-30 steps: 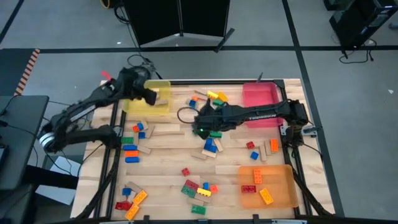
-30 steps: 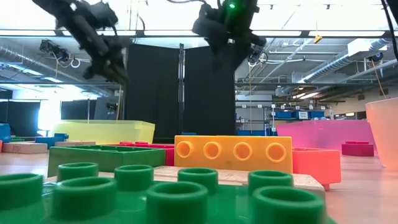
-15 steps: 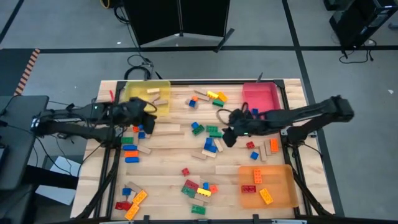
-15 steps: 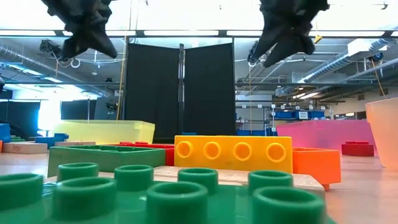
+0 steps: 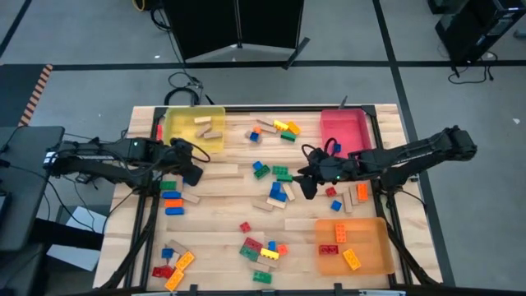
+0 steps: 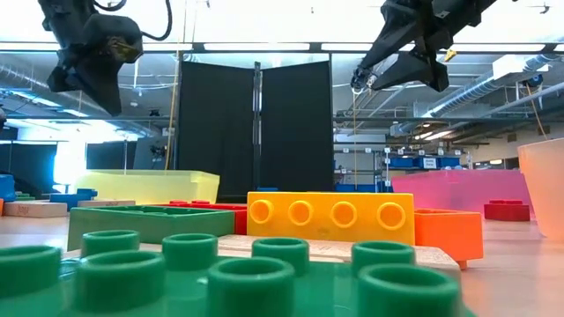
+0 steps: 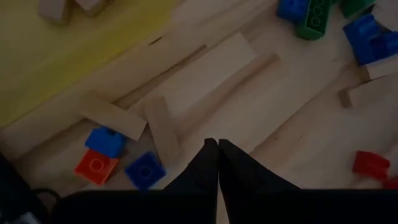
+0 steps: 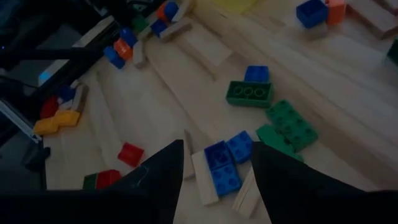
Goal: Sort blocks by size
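High view: wooden worktop (image 5: pixel 222 215) strewn with blocks (image 5: pixel 279 191) on grey flooring; left claw (image 5: pixel 194 174) shut, empty; right claw (image 5: pixel 307 186) parted, empty.

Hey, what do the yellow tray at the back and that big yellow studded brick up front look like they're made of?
The yellow tray looks like translucent plastic with tinted walls. The yellow studded brick looks like opaque moulded plastic, smooth with a slight sheen, its round studs crisply formed.
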Controlling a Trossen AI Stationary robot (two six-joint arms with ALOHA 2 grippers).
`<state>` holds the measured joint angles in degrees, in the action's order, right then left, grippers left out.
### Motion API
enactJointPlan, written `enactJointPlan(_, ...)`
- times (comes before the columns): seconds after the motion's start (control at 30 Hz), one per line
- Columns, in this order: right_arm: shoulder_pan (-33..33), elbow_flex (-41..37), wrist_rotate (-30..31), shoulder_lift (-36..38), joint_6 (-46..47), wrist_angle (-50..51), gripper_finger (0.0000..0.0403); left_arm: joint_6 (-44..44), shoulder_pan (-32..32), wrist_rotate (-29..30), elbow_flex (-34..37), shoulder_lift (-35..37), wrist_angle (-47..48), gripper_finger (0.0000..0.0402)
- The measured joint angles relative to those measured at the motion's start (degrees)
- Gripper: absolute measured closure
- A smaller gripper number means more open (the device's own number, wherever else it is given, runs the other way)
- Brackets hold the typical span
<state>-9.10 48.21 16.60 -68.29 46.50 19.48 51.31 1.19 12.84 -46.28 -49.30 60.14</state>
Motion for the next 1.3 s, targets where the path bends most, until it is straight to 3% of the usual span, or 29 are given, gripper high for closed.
enactJointPlan(0.33,0.2,0.0,0.0,0.0,-0.1,-1.3,0.0197,0.3,-0.1,0.0,0.0,-1.0,-3.9,0.0381)
enactJointPlan(1.3,0.2,0.0,0.0,0.0,-0.1,-1.9,0.0199,-0.1,-0.1,-2.3,0.0,-1.3,-3.6,0.0374)
